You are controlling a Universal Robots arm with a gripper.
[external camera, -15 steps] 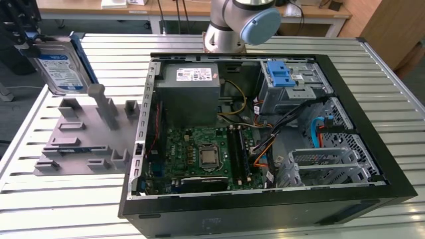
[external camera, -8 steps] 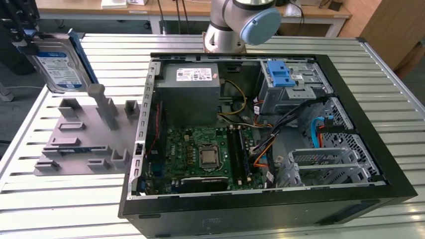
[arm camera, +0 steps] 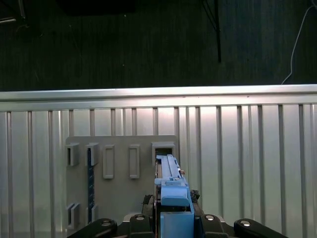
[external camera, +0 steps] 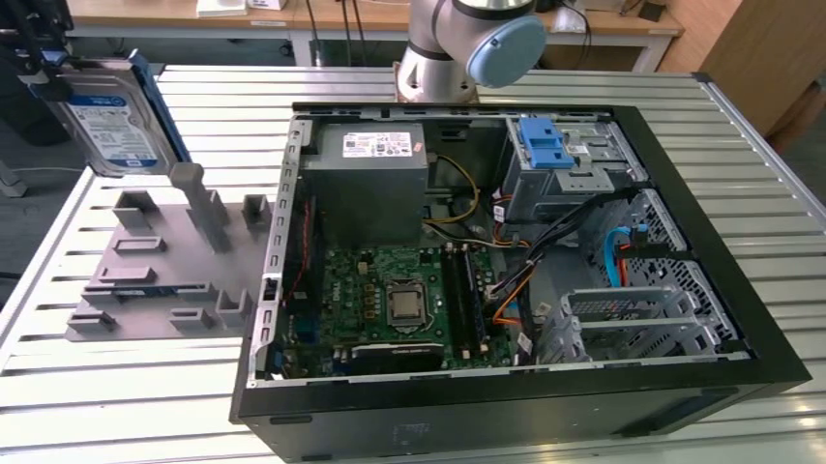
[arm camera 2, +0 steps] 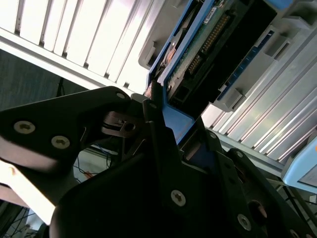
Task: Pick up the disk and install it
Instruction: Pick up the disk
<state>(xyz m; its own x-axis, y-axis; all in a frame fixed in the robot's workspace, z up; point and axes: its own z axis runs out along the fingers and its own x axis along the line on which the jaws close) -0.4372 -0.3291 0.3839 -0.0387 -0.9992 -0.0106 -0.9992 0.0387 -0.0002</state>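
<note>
While the open PC case (external camera: 516, 418) sits on the slatted table (external camera: 130, 406), the disk (external camera: 114, 116) is up in the air at the exterior view's left. It's standing on edge above the grey holder fixture (external camera: 155, 280), well apart from the case. In the first wrist view the gripper (arm camera: 173, 204) is clamped tight on its blue caddy.

Slatted metal table (external camera: 130, 406), brightly lit; wooden desks (external camera: 142, 12) behind, wood cabinet (external camera: 755, 48) at exterior view's right, dark floor (arm camera: 124, 49).
</note>
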